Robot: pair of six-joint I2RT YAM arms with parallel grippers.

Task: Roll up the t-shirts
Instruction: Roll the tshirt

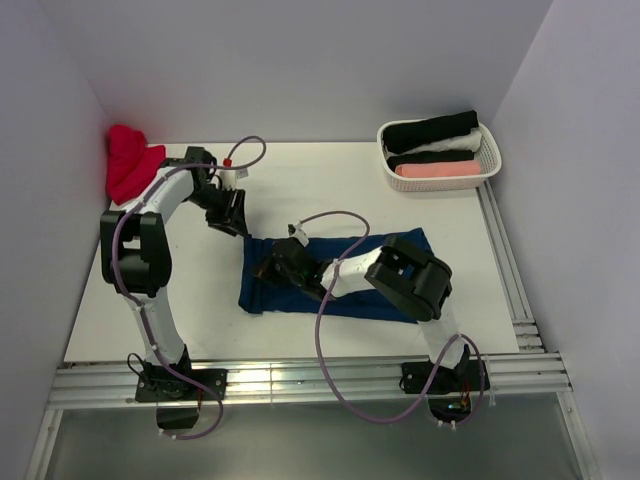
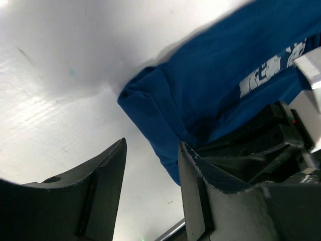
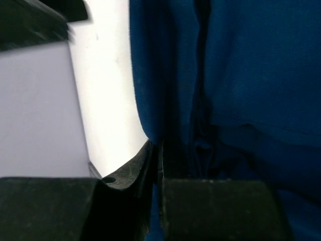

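your left gripper (image 2: 150,150) hangs open and empty just beside a folded corner of the navy t-shirt (image 1: 345,248); your right gripper (image 3: 158,150) is pinched closed on its cloth.

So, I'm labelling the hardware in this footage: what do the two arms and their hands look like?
Both the left arm and the right arm have bulky black joint housings joined by white links. A purple cable loops along each one. The left hand and the right hand have flat, dark grey fingers.
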